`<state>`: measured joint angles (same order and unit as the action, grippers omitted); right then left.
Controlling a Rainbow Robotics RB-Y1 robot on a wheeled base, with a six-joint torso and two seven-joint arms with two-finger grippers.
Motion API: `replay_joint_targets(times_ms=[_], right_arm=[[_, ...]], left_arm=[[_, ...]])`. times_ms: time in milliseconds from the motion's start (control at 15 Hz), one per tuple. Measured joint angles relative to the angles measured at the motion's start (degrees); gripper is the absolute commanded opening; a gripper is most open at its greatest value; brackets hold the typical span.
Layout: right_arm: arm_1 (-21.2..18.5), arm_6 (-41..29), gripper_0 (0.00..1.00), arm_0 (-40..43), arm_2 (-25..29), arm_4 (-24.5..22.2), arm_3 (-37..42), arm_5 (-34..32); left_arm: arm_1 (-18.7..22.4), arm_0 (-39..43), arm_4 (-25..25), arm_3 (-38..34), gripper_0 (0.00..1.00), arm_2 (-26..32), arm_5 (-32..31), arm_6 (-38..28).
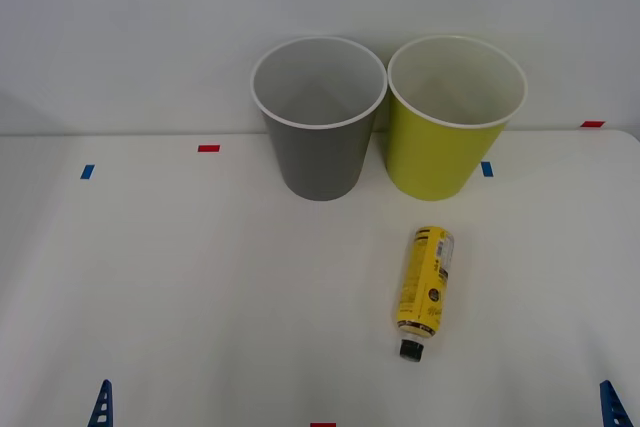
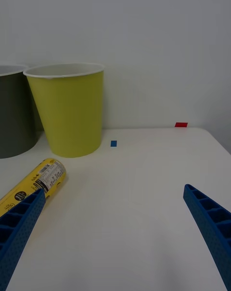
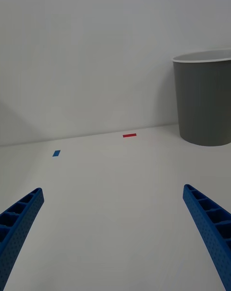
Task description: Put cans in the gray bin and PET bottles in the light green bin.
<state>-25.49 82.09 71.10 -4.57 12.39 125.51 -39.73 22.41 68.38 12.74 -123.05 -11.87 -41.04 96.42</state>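
Two bins stand side by side at the far edge of the white tabletop (image 1: 200, 277), against a plain pale wall. Starting from the left, we see a small blue tape mark (image 1: 87, 171) and then a red tape mark (image 1: 208, 148) stuck flat on the tabletop, both well clear of everything else. Next comes the gray bin (image 1: 320, 152), upright, its white rim and white inside facing up. Just beside it, rims nearly touching, stands the light green bin (image 1: 452, 152), also upright. A second blue mark (image 1: 486, 169) lies at the foot of the green bin on its right, and another red mark (image 1: 592, 124) sits near the far right edge of the tabletop.

In front of the light green bin, apart from it, the PET bottle (image 1: 425, 285) lies on its side with its yellow label up, its black cap pointing toward us and its base toward the bins. Nothing lies between the bottle and either bin.

At the near edge, the left claw (image 3: 115, 233) hovers well above bare tabletop with its blue ribbed fingers spread wide, the gray bin ahead of it and off to the right. The right claw (image 2: 115, 233) is likewise spread wide, holding nothing, well above the tabletop to the right of the bottle, whose base end shows just past one finger (image 2: 19, 233).
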Motion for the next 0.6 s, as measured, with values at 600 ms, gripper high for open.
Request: replay_joint_targets(times_ms=[600], right_arm=[[1.89,-0.07,1.00,-2.16,-1.99,-0.01,-3.23,0.14]], left_arm=[[0.00,0.00,0.00,0.00,1.00,0.00,0.00,0.00]])
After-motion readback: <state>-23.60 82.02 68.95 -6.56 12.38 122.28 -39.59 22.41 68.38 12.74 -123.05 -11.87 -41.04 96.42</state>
